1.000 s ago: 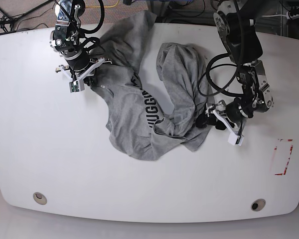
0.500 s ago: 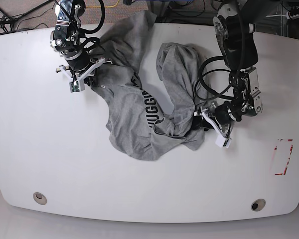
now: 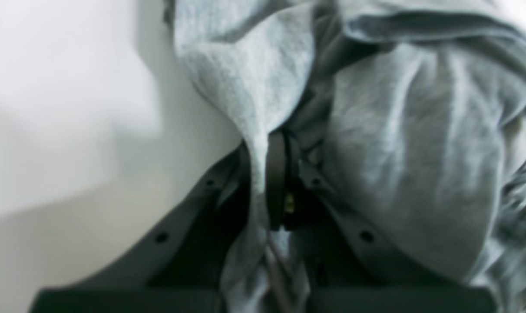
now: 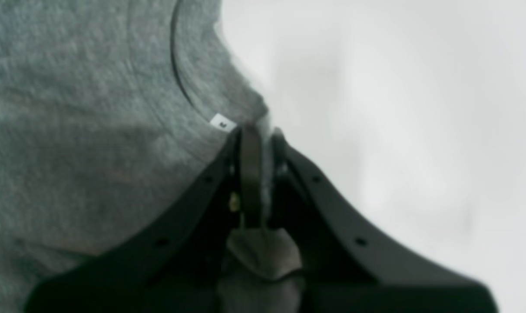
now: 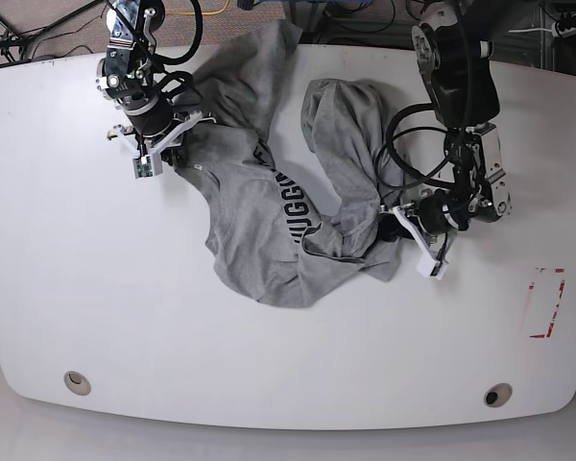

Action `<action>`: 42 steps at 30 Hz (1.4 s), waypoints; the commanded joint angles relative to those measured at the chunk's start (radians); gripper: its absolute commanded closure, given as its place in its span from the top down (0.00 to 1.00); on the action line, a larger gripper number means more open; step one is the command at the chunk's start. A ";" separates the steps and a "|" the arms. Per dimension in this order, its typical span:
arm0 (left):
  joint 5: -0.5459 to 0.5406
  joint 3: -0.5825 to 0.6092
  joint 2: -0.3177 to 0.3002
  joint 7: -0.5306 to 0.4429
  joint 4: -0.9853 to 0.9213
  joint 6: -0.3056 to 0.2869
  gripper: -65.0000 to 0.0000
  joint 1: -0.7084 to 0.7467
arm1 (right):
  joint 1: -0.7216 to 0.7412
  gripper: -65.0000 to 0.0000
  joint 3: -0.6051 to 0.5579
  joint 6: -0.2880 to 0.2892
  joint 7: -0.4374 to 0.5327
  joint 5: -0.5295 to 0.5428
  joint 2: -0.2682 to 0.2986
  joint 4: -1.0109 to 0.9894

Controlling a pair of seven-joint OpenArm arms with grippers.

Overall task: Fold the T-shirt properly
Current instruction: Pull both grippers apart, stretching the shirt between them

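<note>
White tabletop point(image 5: 96, 288) w/ rounded corners fills the base view; cables and dark floor show past its far edge, two small round holes point(image 5: 76, 381) sit near the front edge, and a red-and-white rectangular mark point(image 5: 543, 302) lies toward the right side. No containers anywhere, so nothing is held in or on anything but the table itself. The T-shirt point(image 5: 269, 206), light heather grey, lies crumpled across the middle-top of the table, bunched in two humps w/ a fold running up toward the far edge; black block letters run along a crease near its centre, only partly readable. Right gripper point(image 5: 163, 146), on the base view's left, sits at the shirt's upper-left edge; in its wrist view the jaws are pressed together on a pinch of grey fabric point(image 4: 115, 108) right by the collar seam, a small white tag point(image 4: 222, 123) just beside the tips. Left gripper point(image 5: 400, 227), on the base view's right, is at the shirt's right edge; its wrist view shows the jaws clamped on a thin gather of the cloth point(image 3: 245, 87), fabric draping up and over the fingers point(image 3: 276, 174). Both wrist views are blurry, so finer detail of the grip can't be made out. Cloth near the left gripper looks pulled into a ridge.
</note>
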 commanded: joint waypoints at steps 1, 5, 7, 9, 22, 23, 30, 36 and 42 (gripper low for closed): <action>0.006 -0.004 -0.033 0.002 0.120 0.001 0.00 0.020 | -0.013 0.00 0.004 -0.002 0.026 0.012 0.006 0.059; 0.005 -0.005 -0.069 0.055 0.252 -0.001 0.00 0.073 | -0.012 0.00 0.004 -0.004 0.026 0.008 0.006 0.067; 0.005 -0.005 -0.092 0.089 0.324 -0.001 0.00 0.091 | -0.010 0.00 0.004 -0.004 0.026 0.008 0.006 0.064; 0.005 -0.005 -0.103 0.105 0.375 -0.001 0.00 0.103 | -0.007 0.00 0.002 -0.004 0.026 0.009 0.006 0.065; 0.003 -0.005 -0.166 0.235 0.734 -0.032 0.00 0.149 | 0.145 0.00 0.002 0.004 -0.048 0.005 0.015 0.099; 0.003 -0.005 -0.169 0.255 0.763 -0.032 0.00 0.148 | 0.162 0.00 0.002 0.005 -0.057 0.005 0.015 0.099; 0.005 -0.008 -0.172 0.356 0.864 -0.032 0.00 0.085 | 0.309 0.00 -0.002 0.005 -0.114 0.011 0.064 0.105; 0.003 -0.079 -0.208 0.419 0.869 -0.032 0.00 -0.015 | 0.453 0.00 -0.001 0.005 -0.172 0.006 0.076 0.107; 0.005 -0.120 -0.215 0.442 0.869 -0.032 0.00 -0.118 | 0.571 0.00 -0.004 0.007 -0.206 0.015 0.130 0.107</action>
